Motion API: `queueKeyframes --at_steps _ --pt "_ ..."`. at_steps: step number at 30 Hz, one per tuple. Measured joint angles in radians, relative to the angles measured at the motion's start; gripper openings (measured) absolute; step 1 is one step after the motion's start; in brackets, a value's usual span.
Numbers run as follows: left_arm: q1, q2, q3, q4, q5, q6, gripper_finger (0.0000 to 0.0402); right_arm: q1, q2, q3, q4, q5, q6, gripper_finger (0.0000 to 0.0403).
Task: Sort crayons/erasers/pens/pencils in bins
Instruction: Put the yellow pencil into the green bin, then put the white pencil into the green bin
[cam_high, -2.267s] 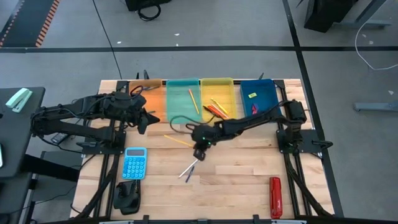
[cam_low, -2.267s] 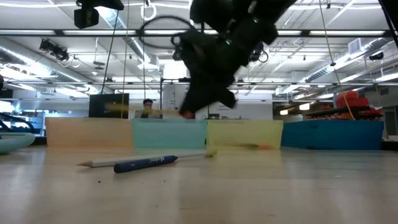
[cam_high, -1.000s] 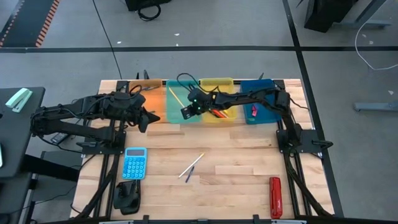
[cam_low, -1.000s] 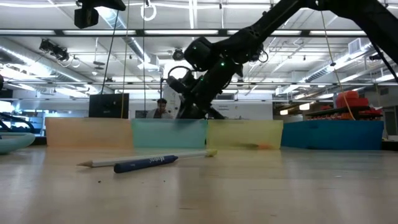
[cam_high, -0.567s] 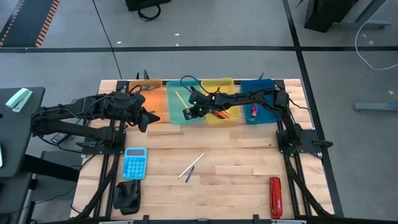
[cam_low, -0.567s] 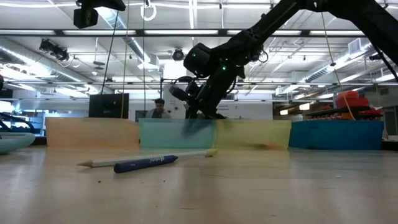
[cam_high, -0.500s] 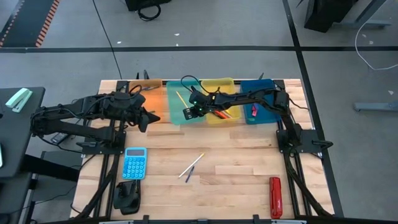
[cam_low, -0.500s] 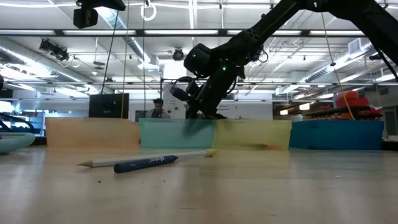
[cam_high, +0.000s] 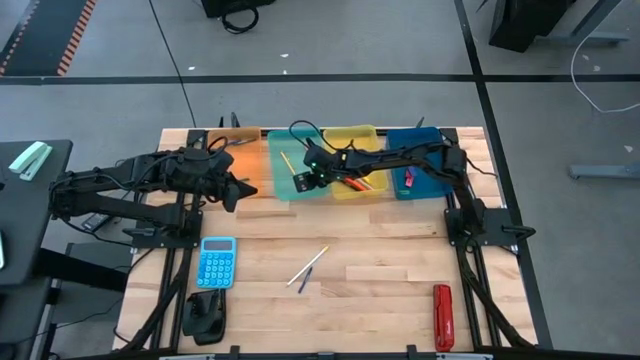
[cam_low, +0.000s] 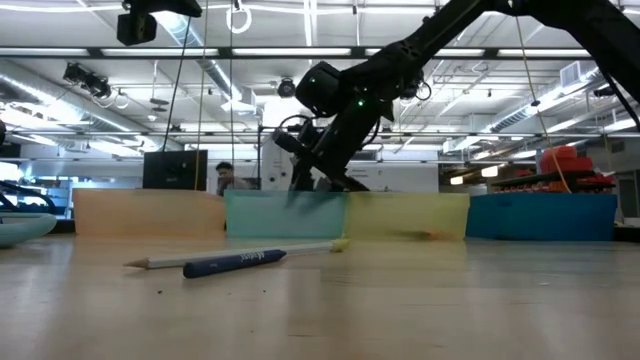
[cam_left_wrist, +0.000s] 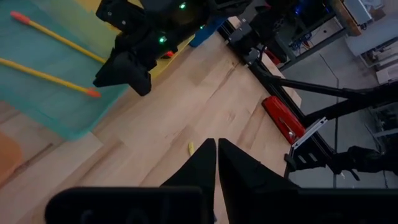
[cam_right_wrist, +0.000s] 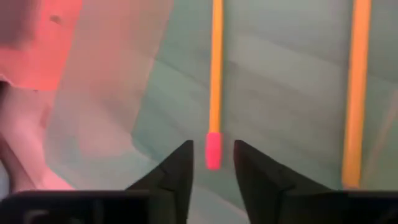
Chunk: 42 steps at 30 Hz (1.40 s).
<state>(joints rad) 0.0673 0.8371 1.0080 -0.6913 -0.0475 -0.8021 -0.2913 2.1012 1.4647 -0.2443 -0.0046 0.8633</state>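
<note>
Reaching over the teal bin (cam_high: 291, 165), your right gripper (cam_high: 304, 181) hangs just above its floor with the fingers parted and nothing between them. Two yellow pencils (cam_right_wrist: 216, 74) lie flat inside that bin, apart from each other; the pink eraser tip of one sits just ahead of the gap between the fingers. Your left gripper (cam_high: 240, 190) waits over the orange bin (cam_high: 243, 160) at the left end of the row, fingers pressed together and empty. You have the yellow bin (cam_high: 352, 135) holding orange and red sticks, and the dark blue bin (cam_high: 424, 150) holding small erasers (cam_high: 407, 153). On the bare table (cam_high: 380, 270), a white pencil (cam_high: 312, 261) and a dark pen (cam_high: 304, 280) lie touching side by side. You will also see a light-blue calculator (cam_high: 216, 263) and a red oblong tool (cam_high: 442, 316) nearer the front edge.
</note>
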Motion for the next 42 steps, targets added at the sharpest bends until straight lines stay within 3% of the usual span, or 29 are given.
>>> queueKeyframes --at_steps 8,22,31,42 --pt "-0.005 0.000 0.000 0.001 0.019 0.001 0.0013 -0.001 -0.024 0.000 0.016 -0.007 0.000 0.0181" --pt "-0.011 0.000 0.000 0.044 0.018 0.011 0.0011 0.002 -0.163 0.001 -0.016 0.004 -0.059 0.0184" --pt "-0.011 0.007 0.000 0.214 -0.046 0.009 0.0020 0.018 -0.272 0.001 -0.056 0.005 -0.130 0.0184" --pt "-0.011 0.082 0.001 0.418 -0.046 0.001 0.0013 0.096 -0.447 0.001 -0.064 0.004 -0.274 0.0184"
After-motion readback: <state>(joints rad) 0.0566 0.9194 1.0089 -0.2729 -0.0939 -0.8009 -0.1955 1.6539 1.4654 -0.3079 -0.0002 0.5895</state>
